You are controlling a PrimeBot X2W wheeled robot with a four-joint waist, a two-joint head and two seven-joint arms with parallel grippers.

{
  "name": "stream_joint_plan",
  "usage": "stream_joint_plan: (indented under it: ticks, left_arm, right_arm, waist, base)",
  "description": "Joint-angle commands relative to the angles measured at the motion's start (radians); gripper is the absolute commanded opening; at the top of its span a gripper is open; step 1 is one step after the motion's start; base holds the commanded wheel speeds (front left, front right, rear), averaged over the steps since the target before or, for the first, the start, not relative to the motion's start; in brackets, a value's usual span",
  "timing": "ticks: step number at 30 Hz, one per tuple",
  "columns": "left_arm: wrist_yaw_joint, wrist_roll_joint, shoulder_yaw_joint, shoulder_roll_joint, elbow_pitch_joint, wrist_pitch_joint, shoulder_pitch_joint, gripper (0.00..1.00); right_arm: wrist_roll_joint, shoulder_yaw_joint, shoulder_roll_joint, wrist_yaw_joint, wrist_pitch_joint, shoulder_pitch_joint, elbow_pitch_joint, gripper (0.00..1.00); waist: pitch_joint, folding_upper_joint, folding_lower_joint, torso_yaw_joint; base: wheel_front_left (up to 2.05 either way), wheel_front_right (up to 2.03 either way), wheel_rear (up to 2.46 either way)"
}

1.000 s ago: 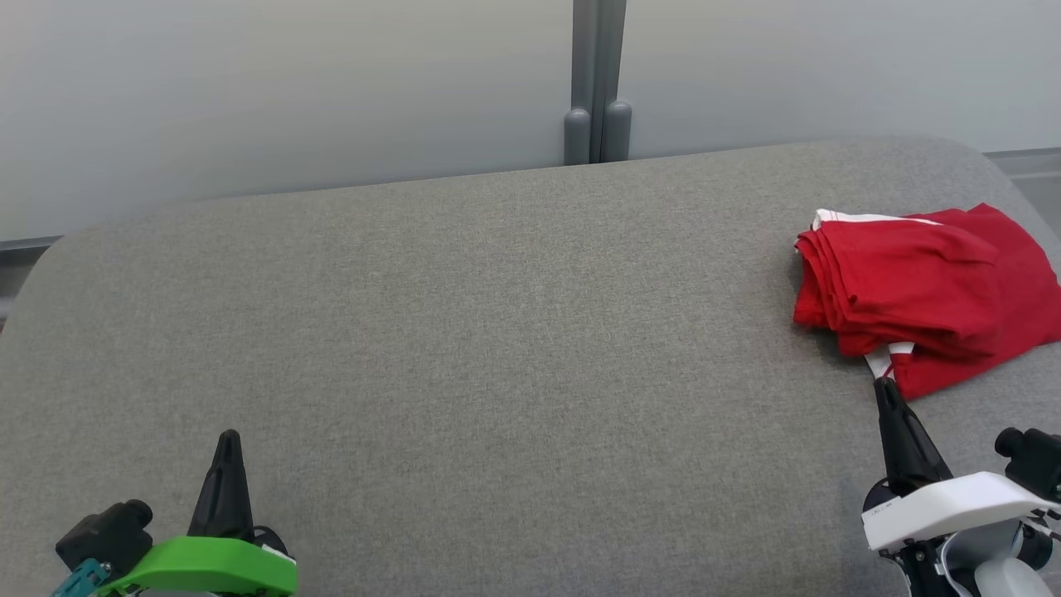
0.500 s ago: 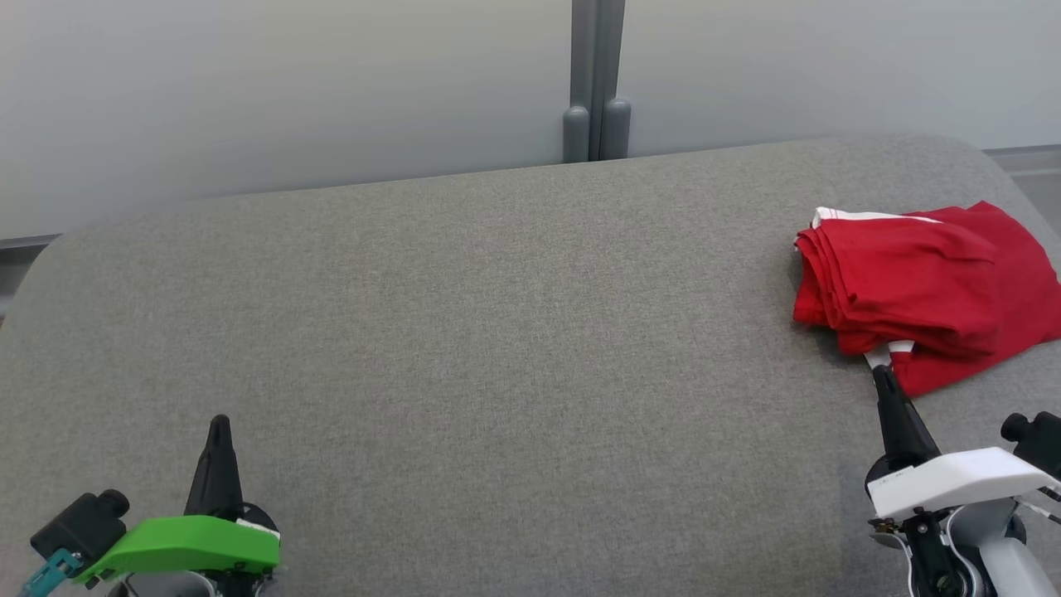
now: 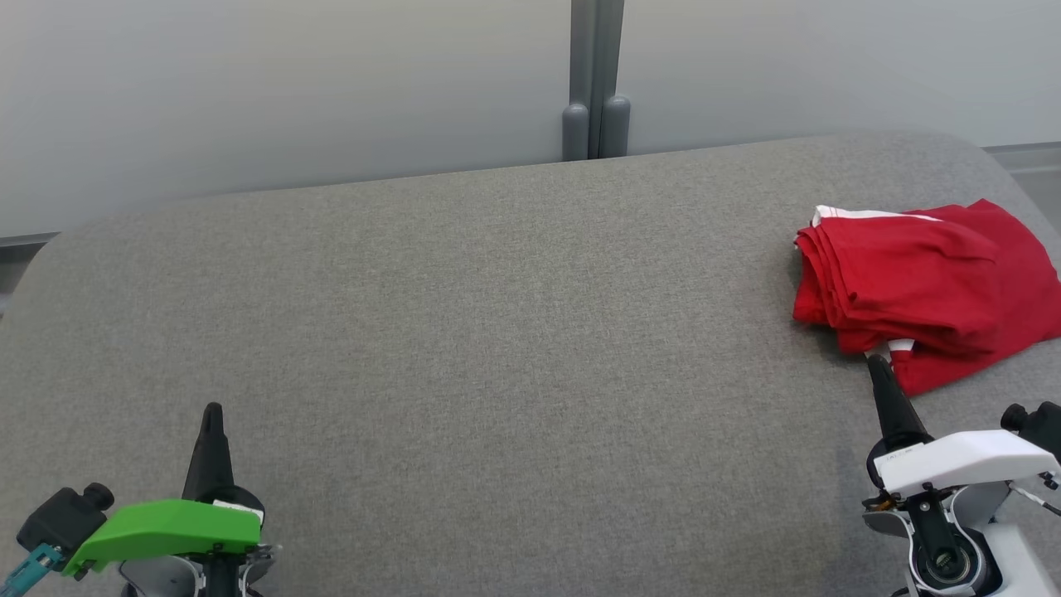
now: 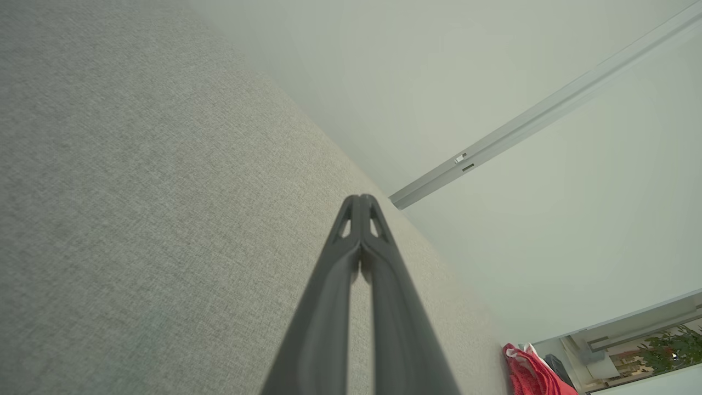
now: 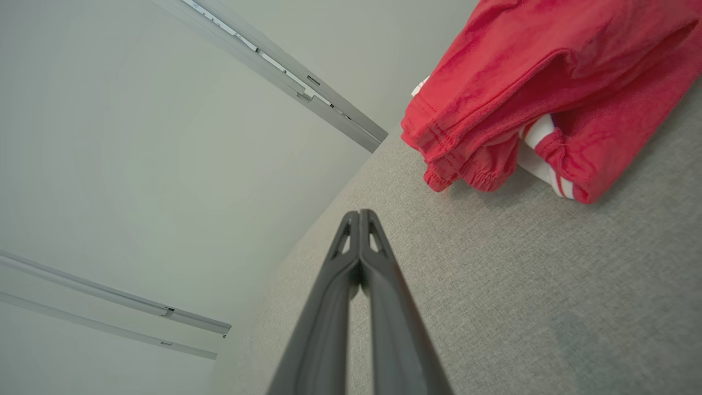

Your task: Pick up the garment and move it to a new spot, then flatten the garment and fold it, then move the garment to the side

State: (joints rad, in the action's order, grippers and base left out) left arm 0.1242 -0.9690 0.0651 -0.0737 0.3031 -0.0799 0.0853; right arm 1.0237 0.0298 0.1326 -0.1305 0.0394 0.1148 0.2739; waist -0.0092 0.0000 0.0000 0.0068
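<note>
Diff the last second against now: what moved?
Both pincers edged forward, up the head view: the left pincer also drifted left, and the right pincer neared the red garment without touching it. Both are shut, nothing gripped or released. The red garment and the grey cushion lie as before.

A: Obstacles on grey padded surface [image 3: 464, 332]?
B: One item: folded red garment [image 3: 912, 290], against right edge. Wall post [image 3: 595, 83] stands behind far edge
A: Free passage?
B: Left, centre and near edge, open fabric throughout
</note>
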Motion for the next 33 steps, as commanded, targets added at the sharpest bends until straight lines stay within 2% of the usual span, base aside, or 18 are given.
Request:
stream_joint_plan:
  ticks: [1, 33]
  left_arm:
    - [0.005, -0.034, 0.008, 0.001, -0.004, 0.008, 0.033, 0.00]
    - [0.008, -0.334, 0.038, 0.011, 0.027, 0.080, 0.091, 0.00]
  right_arm:
    - [0.028, 0.009, 0.000, 0.000, -0.008, 0.031, 0.000, 0.00]
    - [0.301, 0.052, -0.039, 0.000, -0.103, 0.116, 0.087, 0.00]
  waist:
    - [0.000, 0.0000, 0.0000, 0.000]
    - [0.008, 0.0000, 0.0000, -0.003]
  base:
    - [0.00, 0.00, 0.00]
    - [0.00, 0.00, 0.00]
